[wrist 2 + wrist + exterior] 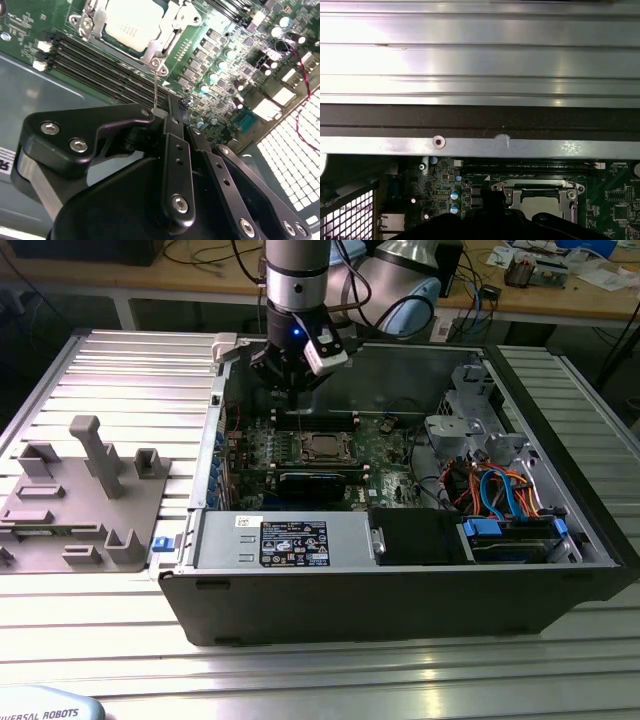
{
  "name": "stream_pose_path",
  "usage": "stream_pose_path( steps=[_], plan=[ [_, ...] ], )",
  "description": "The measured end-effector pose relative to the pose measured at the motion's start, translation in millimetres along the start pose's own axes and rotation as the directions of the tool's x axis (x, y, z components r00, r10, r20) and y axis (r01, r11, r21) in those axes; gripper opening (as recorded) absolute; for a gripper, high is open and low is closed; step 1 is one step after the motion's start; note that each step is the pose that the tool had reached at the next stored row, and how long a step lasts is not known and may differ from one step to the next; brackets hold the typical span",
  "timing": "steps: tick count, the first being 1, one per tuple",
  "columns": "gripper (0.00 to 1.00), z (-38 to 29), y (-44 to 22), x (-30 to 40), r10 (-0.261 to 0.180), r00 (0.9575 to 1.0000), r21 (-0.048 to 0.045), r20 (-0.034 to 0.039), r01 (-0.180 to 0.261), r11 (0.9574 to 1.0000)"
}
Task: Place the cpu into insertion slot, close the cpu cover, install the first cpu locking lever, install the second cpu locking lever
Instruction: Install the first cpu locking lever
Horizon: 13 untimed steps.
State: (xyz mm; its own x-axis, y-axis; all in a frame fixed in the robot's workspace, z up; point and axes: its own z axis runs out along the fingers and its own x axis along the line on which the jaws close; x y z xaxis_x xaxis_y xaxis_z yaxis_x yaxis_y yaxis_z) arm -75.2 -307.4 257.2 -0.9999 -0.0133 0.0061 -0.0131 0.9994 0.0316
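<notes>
In an open computer case [400, 590], the cpu [322, 447] lies flat in its socket on the green motherboard, silvery top up. The cpu cover [169, 39], a thin metal frame, lies down around the cpu [131, 22] in the second wrist view. My gripper [291, 398] hangs just behind the socket, toward the exterior view's left. Its black fingers [172, 150] meet at the tip of a thin wire locking lever [155, 90] that rises from the socket's corner. My gripper [164, 113] is shut on that lever tip. The first wrist view has the cpu [546, 206] and cover [536, 188] below the case wall.
A grey plastic fixture [80, 500] sits on the table at the exterior view's left. Inside the case are a power supply [290, 540], a black card [320, 483], drive cages with coloured cables [500, 485] and memory slots [100, 65]. The case's back wall [480, 125] stands close behind the gripper.
</notes>
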Motion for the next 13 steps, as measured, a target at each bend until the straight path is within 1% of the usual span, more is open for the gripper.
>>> stream_pose_path(
  steps=[1,4,6,8,9,11,12,13],
  plan=[
    [0.11,0.0,0.0,-2.9,0.000,1.0000,-0.0005,-0.0008,0.000,1.0000],
    [0.11,-0.1,-0.1,-7.7,0.000,1.0000,-0.0025,-0.0024,0.000,1.0000],
    [0.11,-0.1,-0.1,-9.6,0.000,1.0000,-0.0039,-0.0034,0.000,1.0000],
    [0.11,0.3,-0.1,-12.2,0.000,1.0000,-0.0049,-0.0062,0.000,1.0000],
    [0.11,0.7,-0.2,-12.6,0.000,1.0000,-0.0052,-0.0074,0.000,1.0000],
    [0.11,1.7,-0.2,-12.6,0.000,1.0000,-0.0052,-0.0074,0.000,1.0000],
    [0.11,2.9,-0.2,-12.6,0.000,1.0000,-0.0055,-0.0075,0.000,1.0000],
    [0.11,5.8,-0.3,-12.6,0.000,1.0000,-0.0055,-0.0075,0.000,1.0000]
  ],
)
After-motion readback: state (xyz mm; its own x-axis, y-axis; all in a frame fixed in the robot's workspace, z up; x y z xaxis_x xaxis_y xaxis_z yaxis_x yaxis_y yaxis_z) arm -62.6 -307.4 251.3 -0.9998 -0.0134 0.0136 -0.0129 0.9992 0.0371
